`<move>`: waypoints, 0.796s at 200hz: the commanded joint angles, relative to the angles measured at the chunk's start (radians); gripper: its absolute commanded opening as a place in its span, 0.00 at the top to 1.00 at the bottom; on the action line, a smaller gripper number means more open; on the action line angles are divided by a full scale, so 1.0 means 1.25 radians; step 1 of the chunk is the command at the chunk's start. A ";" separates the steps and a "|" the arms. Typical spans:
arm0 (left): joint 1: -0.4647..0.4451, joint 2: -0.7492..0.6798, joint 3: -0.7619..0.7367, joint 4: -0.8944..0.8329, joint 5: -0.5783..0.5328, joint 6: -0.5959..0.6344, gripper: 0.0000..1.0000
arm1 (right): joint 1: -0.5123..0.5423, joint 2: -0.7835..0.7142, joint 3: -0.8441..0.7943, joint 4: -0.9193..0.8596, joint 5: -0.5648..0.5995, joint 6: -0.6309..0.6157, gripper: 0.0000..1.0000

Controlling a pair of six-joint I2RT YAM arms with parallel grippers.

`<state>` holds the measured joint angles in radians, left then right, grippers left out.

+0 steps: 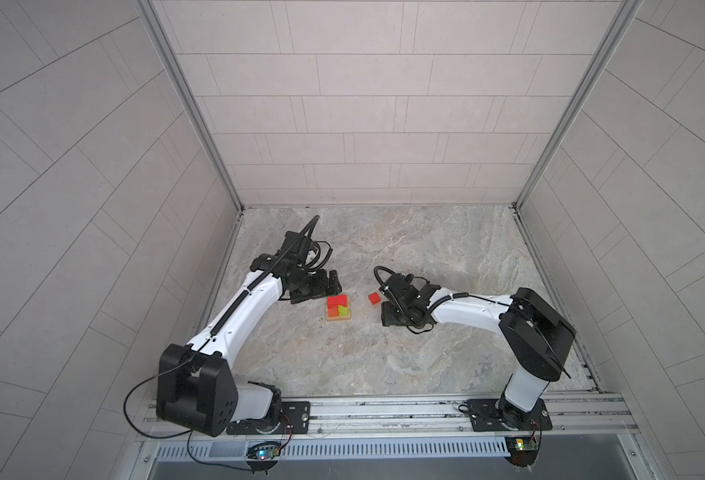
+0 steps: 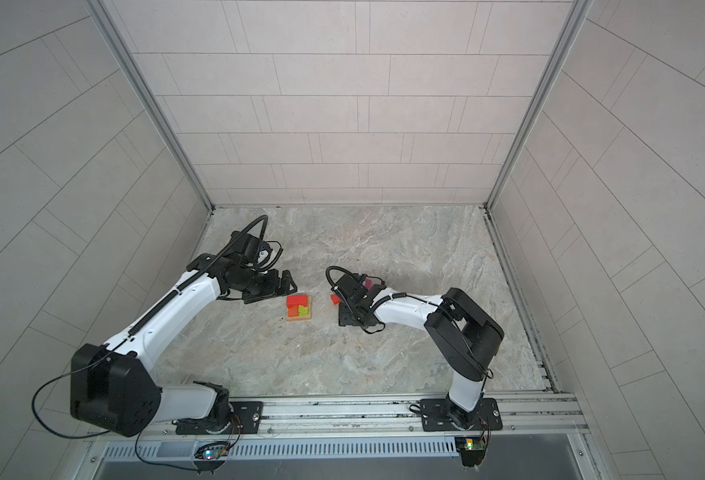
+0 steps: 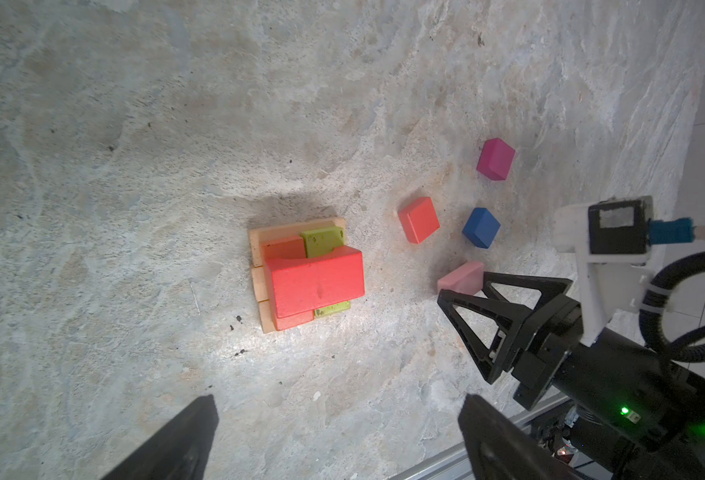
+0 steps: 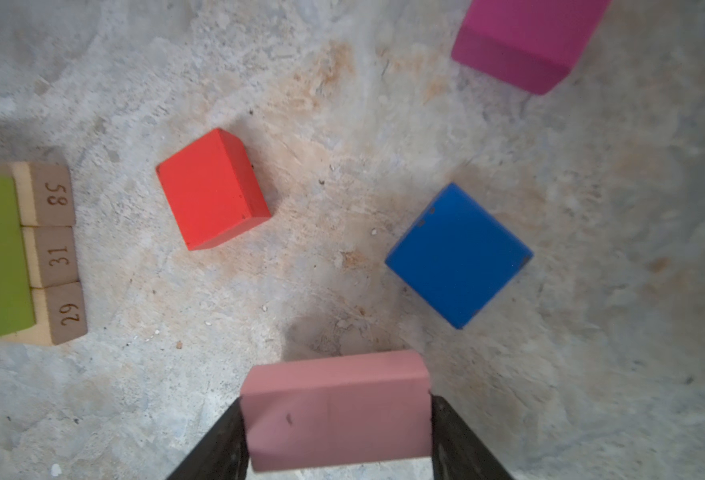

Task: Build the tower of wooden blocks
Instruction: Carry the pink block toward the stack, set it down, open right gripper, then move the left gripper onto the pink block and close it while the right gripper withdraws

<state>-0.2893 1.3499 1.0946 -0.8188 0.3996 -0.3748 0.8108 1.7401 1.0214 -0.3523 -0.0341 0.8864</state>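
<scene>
Your marbled stone table (image 1: 384, 353) sits inside pale tiled walls (image 1: 342, 83). Loose on it lie a red cube (image 4: 213, 187), a blue cube (image 4: 458, 253) and a magenta cube (image 4: 521, 41), matte painted wood, apart from each other. Your right gripper (image 4: 337, 432) is clamped on the pink block (image 4: 334, 374) beside them. The left gripper (image 3: 340, 411) gapes empty near the tower (image 3: 288, 320), tan bars (image 3: 259, 282) under a red arch (image 3: 315, 282).

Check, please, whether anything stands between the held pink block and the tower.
Only the red cube, loose on the table just beside that path; nothing else lies between the pink block and the tower.
</scene>
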 commanded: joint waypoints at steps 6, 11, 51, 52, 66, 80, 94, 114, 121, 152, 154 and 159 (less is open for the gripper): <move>-0.050 -0.009 0.024 -0.003 -0.050 -0.037 0.03 | -0.005 -0.045 -0.021 0.026 -0.010 0.021 0.25; -0.061 -0.008 0.026 -0.003 -0.059 -0.046 0.03 | -0.007 -0.050 -0.025 0.031 -0.014 0.018 0.23; -0.156 0.016 0.061 0.000 -0.132 -0.116 0.04 | -0.039 -0.150 -0.069 0.046 -0.023 -0.013 0.16; -0.158 0.017 0.061 0.000 -0.133 -0.117 0.04 | -0.041 -0.156 -0.071 0.046 -0.022 -0.014 0.15; -0.199 0.034 0.082 0.001 -0.151 -0.133 0.04 | -0.067 -0.210 -0.090 0.041 -0.022 -0.027 0.14; -0.237 0.056 0.102 0.002 -0.174 -0.154 0.04 | -0.102 -0.257 -0.105 0.018 -0.027 -0.048 0.13; -0.267 0.078 0.115 0.005 -0.192 -0.180 0.05 | -0.136 -0.300 -0.119 -0.006 -0.026 -0.073 0.12; -0.319 0.116 0.133 0.016 -0.225 -0.207 0.05 | -0.192 -0.374 -0.155 -0.023 -0.024 -0.112 0.09; -0.335 0.132 0.141 0.020 -0.234 -0.219 0.05 | -0.208 -0.401 -0.170 -0.020 -0.022 -0.135 0.08; -0.394 0.199 0.156 0.075 -0.248 -0.269 0.04 | -0.290 -0.499 -0.214 -0.011 -0.068 -0.195 0.06; -0.397 0.203 0.155 0.081 -0.252 -0.273 0.04 | -0.295 -0.503 -0.215 -0.011 -0.073 -0.196 0.06; -0.403 0.215 0.151 0.094 -0.263 -0.275 0.04 | -0.309 -0.513 -0.220 -0.010 -0.087 -0.200 0.06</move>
<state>-0.7559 1.5665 1.2613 -0.7631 0.1326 -0.6525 0.4824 1.1637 0.7719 -0.3439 -0.0937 0.7059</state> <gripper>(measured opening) 0.955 0.935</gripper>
